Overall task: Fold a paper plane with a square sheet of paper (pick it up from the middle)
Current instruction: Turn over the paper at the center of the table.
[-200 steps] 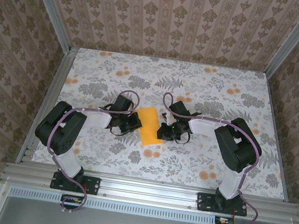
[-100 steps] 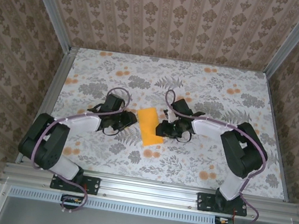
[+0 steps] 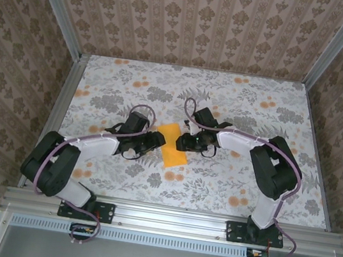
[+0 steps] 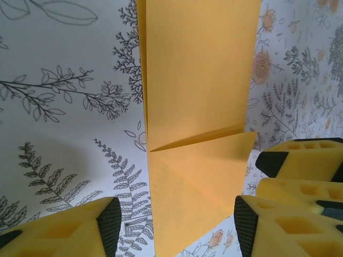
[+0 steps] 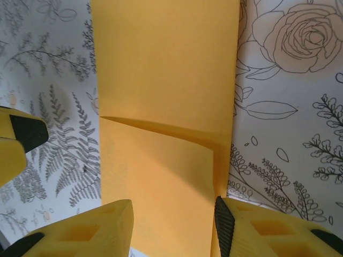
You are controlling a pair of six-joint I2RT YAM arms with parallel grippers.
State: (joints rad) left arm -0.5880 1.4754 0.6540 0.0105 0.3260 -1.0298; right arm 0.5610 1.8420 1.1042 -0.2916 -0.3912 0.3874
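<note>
The orange-yellow sheet of paper (image 3: 173, 145) lies flat on the floral table (image 3: 247, 185), folded to a narrow oblong rather than a pointed paper plane. A slanted flap edge crosses it in the left wrist view (image 4: 198, 101) and the right wrist view (image 5: 166, 96). My left gripper (image 3: 155, 140) stands at the sheet's left edge, open, its pads (image 4: 110, 225) straddling the paper's near end (image 4: 177, 227). My right gripper (image 3: 183, 142) faces it from the right, also open (image 5: 171, 227), with its fingers (image 5: 224, 225) on either side of the sheet. Neither holds the paper.
The right gripper's yellow fingertips (image 4: 300, 160) sit close beside the left one's, and a left fingertip (image 5: 21, 134) shows at the left edge of the right wrist view. Patterned walls and aluminium posts (image 3: 72, 55) ring the table.
Both grippers have gone from shut to open and let go of the paper, which now rests on the table. The left gripper drew back, then came in again towards the sheet.
</note>
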